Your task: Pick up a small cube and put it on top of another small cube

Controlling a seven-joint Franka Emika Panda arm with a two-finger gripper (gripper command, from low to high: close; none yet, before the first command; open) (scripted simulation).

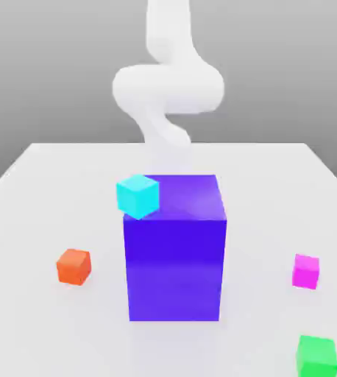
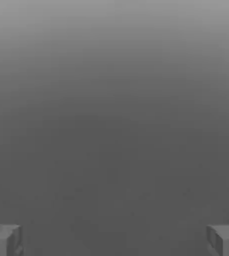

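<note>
gripper [image 2: 114, 240]: jaws wide apart, holding nothing | cyan cube [image 1: 137, 196]: on the big purple block [image 1: 175, 250], arm [image 1: 168, 88] behind it | next: reach toward cube

Big block [image 1: 175, 250] sits mid-desk [image 1: 46, 184]. One small cube [image 1: 137, 196] at the block's top edge, at the corner toward the exterior view's left. Another cube [image 1: 73, 266] on the desk left of the block, a third [image 1: 306, 271] right of it, a fourth [image 1: 317, 356] nearer the camera, right. Robot arm [image 1: 168, 85] behind the block.
</note>
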